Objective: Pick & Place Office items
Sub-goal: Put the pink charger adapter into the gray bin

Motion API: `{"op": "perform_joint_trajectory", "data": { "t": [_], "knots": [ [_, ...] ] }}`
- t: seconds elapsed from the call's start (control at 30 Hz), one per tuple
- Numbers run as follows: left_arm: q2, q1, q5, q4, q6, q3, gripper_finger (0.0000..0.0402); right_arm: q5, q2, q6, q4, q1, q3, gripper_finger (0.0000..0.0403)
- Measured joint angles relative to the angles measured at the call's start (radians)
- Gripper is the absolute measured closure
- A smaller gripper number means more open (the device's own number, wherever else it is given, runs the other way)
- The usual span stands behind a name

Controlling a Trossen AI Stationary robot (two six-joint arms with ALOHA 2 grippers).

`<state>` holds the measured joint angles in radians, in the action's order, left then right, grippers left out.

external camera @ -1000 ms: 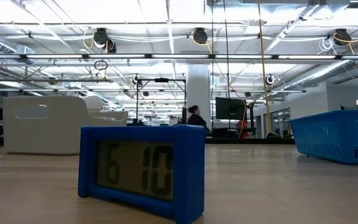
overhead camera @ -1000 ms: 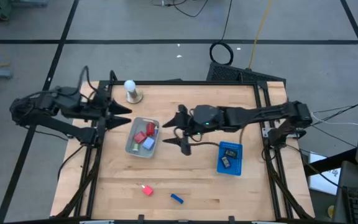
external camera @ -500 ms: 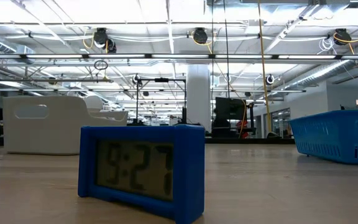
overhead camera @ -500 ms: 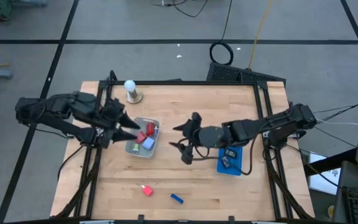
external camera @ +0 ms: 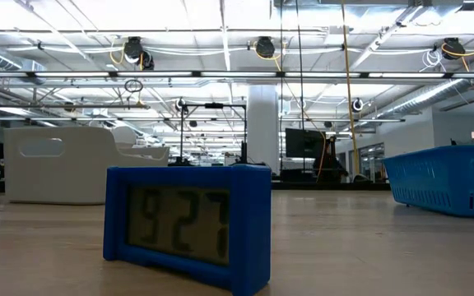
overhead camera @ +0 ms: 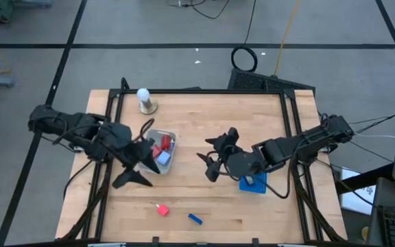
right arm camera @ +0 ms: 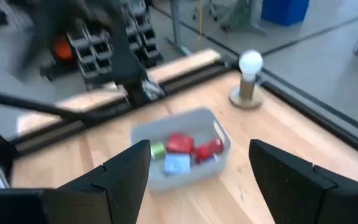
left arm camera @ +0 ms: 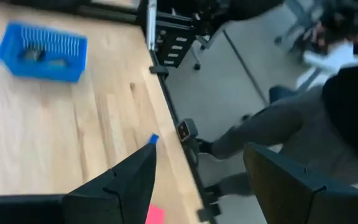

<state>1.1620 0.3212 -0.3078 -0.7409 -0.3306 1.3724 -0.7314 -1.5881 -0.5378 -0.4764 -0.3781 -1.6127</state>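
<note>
A grey tray [overhead camera: 159,152] in the middle left holds red, blue and green office items [right arm camera: 180,145]. A blue tray [overhead camera: 254,182] right of centre holds small dark items. A red item [overhead camera: 162,210] and a blue item [overhead camera: 195,219] lie on the wood near the front edge. My left gripper [overhead camera: 137,174] hovers open above the table at the grey tray's near left corner, nothing between its fingers [left arm camera: 120,186]. My right gripper [overhead camera: 208,158] hangs open between the two trays, facing the grey tray [right arm camera: 179,152].
A white ball on a brass base [overhead camera: 145,101] stands at the far left. In the low view a blue block with a digit display [external camera: 188,226] stands close to the camera, the blue tray [external camera: 447,177] to its right. A person's legs [left arm camera: 272,127] show beyond the table's edge.
My left gripper has swung from beside the ball toward the near edge, past the grey tray's left side, turning as it went. My right gripper has drawn back from the grey tray toward the blue tray and rolled. Both stay open. The digits on the blue block have changed.
</note>
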Motion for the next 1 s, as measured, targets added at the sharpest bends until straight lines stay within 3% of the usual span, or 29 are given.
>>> {"op": "perform_joint_trajectory", "data": {
  "t": [0.2,0.43,0.7,0.9,1.0],
  "knots": [
    [0.194,0.063,0.068,-0.305,0.239,0.332,0.0160,0.002,-0.003,-0.110,-0.158,-0.019,0.001,0.0135],
    [0.402,0.165,0.121,-0.641,0.306,0.595,0.0160,0.003,-0.003,-0.184,-0.225,-0.045,0.001,0.0135],
    [0.560,0.324,0.460,-0.761,0.255,0.666,0.0160,0.003,-0.003,-0.198,-0.225,-0.078,0.001,0.0135],
    [0.642,0.358,0.390,-0.718,0.159,0.666,0.0160,0.034,-0.003,-0.203,-0.225,-0.118,0.001,0.0135],
    [0.678,0.377,0.408,-0.659,0.098,0.667,0.0160,0.056,-0.003,-0.204,-0.225,-0.147,0.001,0.0135]
  ]
}}
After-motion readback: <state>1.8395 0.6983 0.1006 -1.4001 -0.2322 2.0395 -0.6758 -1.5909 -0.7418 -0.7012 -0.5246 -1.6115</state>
